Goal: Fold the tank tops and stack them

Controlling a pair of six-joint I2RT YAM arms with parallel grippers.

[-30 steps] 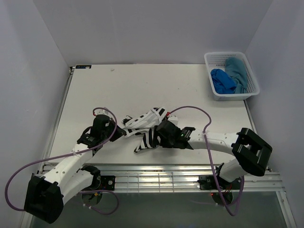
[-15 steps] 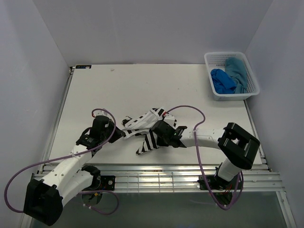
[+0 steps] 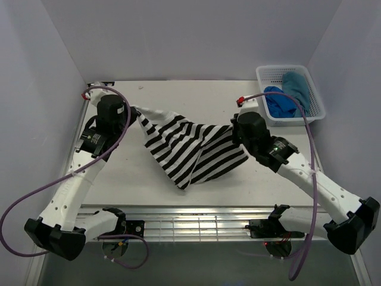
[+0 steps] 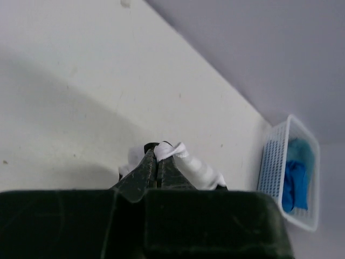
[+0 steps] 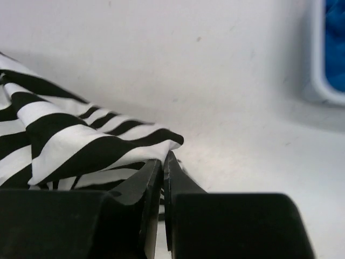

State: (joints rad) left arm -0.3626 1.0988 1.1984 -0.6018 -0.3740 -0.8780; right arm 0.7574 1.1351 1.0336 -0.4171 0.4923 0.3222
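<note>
The black-and-white striped tank top point(image 3: 187, 146) hangs stretched between my two grippers over the middle of the table, sagging to a point near the front. At its left corner my left gripper point(image 3: 133, 109) is shut on a white hem point(image 4: 188, 162), with the jaws pressed together point(image 4: 156, 154). My right gripper point(image 3: 233, 128) is shut on the right corner, and striped cloth point(image 5: 81, 137) bunches at its closed tips point(image 5: 163, 160). The royal blue tank top point(image 3: 278, 101) and the teal tank top point(image 3: 296, 89) lie in the basket.
The white mesh basket point(image 3: 284, 68) stands at the table's far right corner, close behind the right arm; it also shows in the left wrist view point(image 4: 280, 162). Grey walls enclose the table on three sides. A metal rail runs along the near edge point(image 3: 196, 217).
The right gripper closed on the bunched striped top near the front. Both arms then swung apart and toward the back, spreading the top out wide between them.
</note>
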